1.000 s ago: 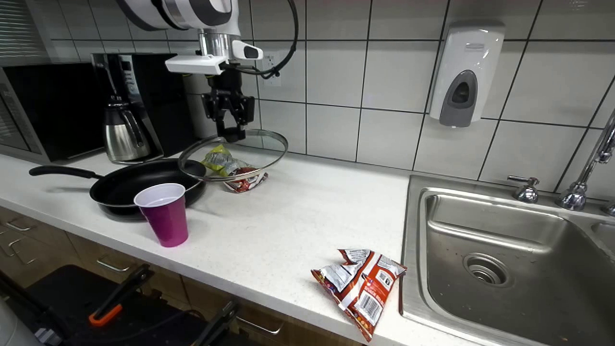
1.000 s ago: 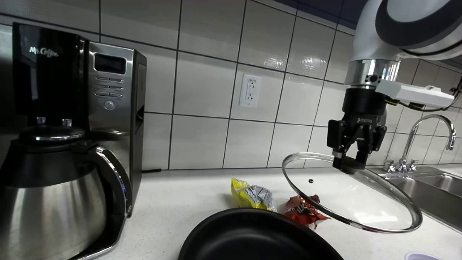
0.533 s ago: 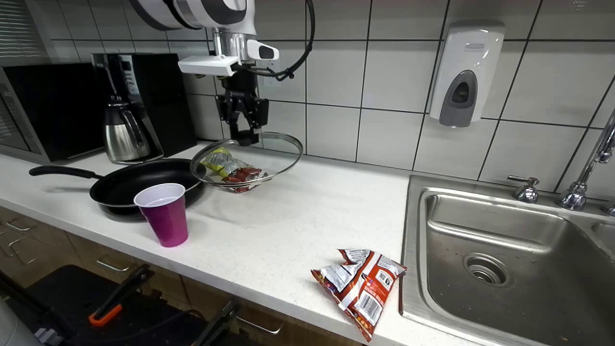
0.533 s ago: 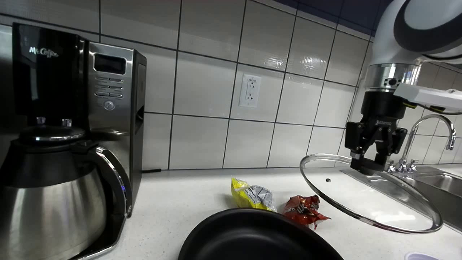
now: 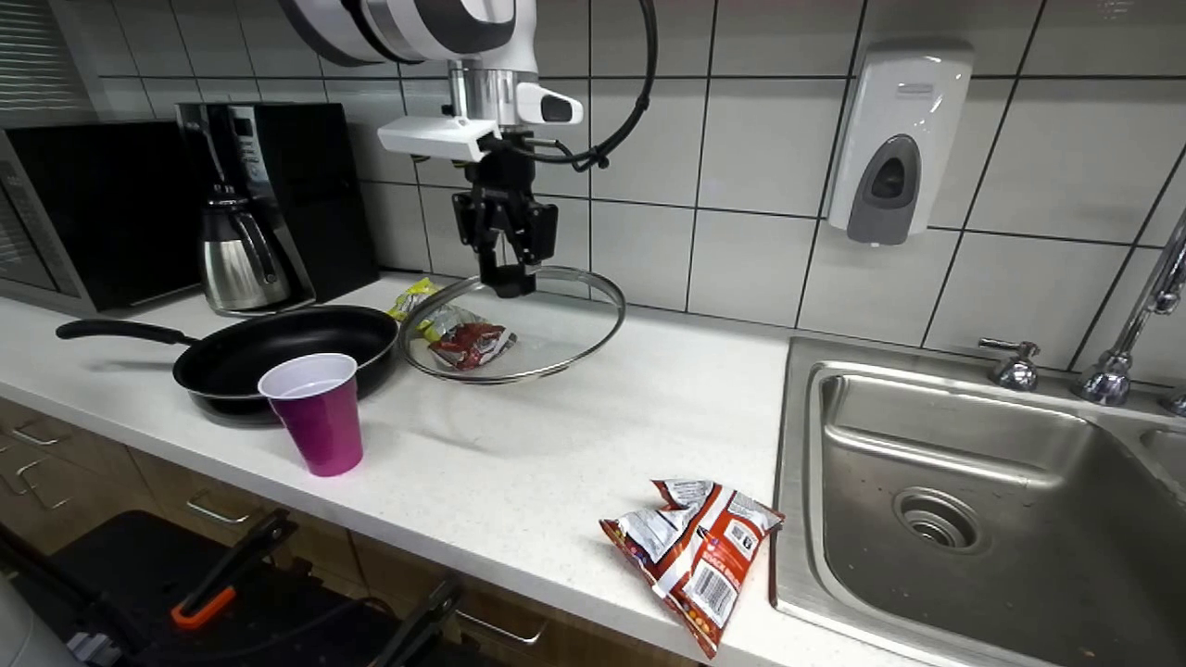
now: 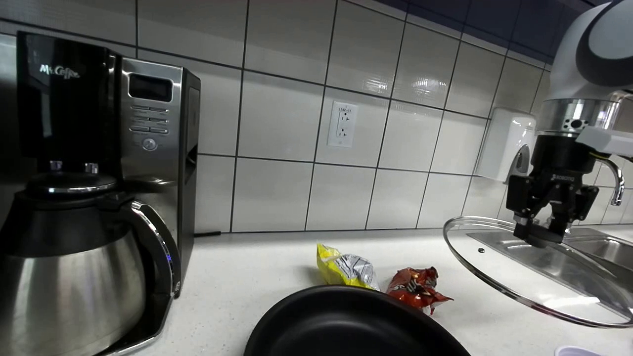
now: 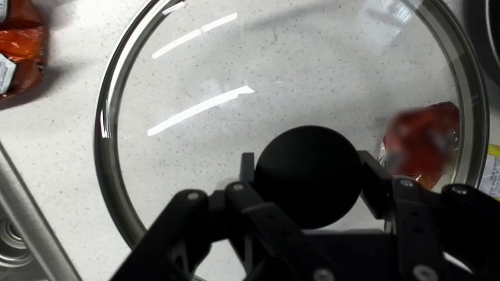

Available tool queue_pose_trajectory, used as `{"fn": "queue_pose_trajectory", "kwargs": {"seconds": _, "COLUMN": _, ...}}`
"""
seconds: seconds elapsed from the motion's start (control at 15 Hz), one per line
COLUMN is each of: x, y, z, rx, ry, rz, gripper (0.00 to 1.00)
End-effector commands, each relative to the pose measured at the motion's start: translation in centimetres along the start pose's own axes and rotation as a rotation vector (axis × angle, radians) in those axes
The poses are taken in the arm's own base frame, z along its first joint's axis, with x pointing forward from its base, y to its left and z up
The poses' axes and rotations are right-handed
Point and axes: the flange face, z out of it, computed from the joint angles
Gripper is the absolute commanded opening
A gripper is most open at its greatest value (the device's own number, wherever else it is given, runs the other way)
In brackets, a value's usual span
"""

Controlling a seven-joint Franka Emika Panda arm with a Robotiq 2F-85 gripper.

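My gripper is shut on the black knob of a round glass lid, with a finger on each side of it. The lid hangs tilted above the white counter in both exterior views, its steel rim reaching near the black skillet. Through the glass in an exterior view I see a crumpled red bag, lying beside a yellow bag. A magenta cup stands in front of the skillet. Another red snack bag lies near the counter's front edge, left of the sink.
A steel sink with a faucet is set in the counter at the right. Above it a soap dispenser is mounted on the tiled wall. A coffee maker with its carafe and a microwave stand at the left.
The gripper has carried the lid toward the sink side, away from the skillet, and slightly lower in view. Its hold on the knob looks the same; the bags, cup and skillet have not moved.
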Motion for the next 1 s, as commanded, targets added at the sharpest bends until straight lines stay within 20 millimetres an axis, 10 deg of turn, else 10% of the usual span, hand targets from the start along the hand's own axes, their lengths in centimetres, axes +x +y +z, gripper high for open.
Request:
{"fn": "queue_pose_trajectory", "kwargs": {"seconds": 0.0, "x": -0.5, "y": 2.8, "z": -1.6, "rx": 0.001, "ry": 0.054, "rz": 0.030, "gripper": 0.39}}
{"fn": "queue_pose_trajectory", "kwargs": {"seconds": 0.93, "x": 1.1, "y": 7.3, "z": 0.5, "rx": 0.017, "ry": 0.079, "rz": 0.147, "gripper": 0.39}}
